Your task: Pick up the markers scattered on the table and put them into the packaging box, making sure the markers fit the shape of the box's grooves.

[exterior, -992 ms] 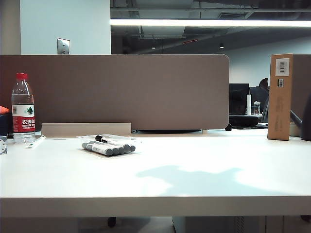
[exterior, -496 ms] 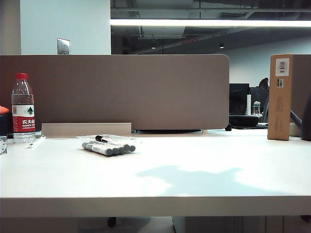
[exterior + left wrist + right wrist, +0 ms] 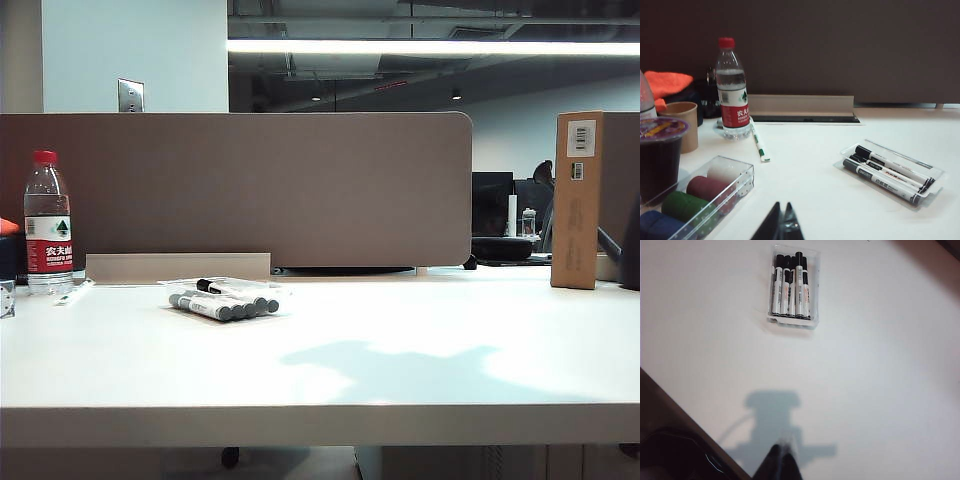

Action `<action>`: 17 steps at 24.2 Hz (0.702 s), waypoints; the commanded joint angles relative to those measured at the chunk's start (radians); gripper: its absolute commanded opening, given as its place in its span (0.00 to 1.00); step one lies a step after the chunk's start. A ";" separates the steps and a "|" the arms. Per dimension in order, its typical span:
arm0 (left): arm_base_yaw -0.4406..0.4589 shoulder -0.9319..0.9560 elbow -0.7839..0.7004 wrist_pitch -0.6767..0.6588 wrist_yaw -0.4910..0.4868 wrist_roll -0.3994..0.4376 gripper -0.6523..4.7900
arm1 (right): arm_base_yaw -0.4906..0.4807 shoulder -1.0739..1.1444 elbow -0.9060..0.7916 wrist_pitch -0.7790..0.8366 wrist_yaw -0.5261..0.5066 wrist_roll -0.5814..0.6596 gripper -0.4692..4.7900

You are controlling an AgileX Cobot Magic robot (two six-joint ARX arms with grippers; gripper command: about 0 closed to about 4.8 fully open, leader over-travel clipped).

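Several markers with white barrels and dark caps lie side by side in the clear packaging box on the left half of the white table. The left wrist view shows the markers in the box, well ahead of my left gripper, which is shut and empty. From high above, the right wrist view has the markers filling the box. My right gripper is shut, empty and far from them. The grooves are too faint to make out. Neither gripper appears in the exterior view.
A water bottle stands at the far left by the brown partition. A tall cardboard carton stands at the back right. Near the left gripper are a clear case of coloured rolls, a paper cup, a dark drink cup and a white-green pen.
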 commanded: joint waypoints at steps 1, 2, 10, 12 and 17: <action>-0.001 0.000 0.004 0.016 0.003 0.018 0.12 | 0.001 -0.006 0.005 0.014 0.001 0.003 0.08; -0.001 0.000 0.004 0.016 0.003 0.017 0.12 | 0.001 -0.006 0.005 0.014 0.001 0.003 0.08; -0.001 0.000 0.004 -0.014 0.003 0.017 0.12 | 0.001 -0.006 0.005 0.014 0.001 0.003 0.08; -0.001 0.000 0.004 -0.026 0.003 0.017 0.12 | 0.001 -0.006 0.005 0.014 0.001 0.003 0.08; 0.000 0.000 0.004 -0.027 0.003 0.017 0.12 | 0.001 -0.006 0.005 0.014 0.001 0.003 0.08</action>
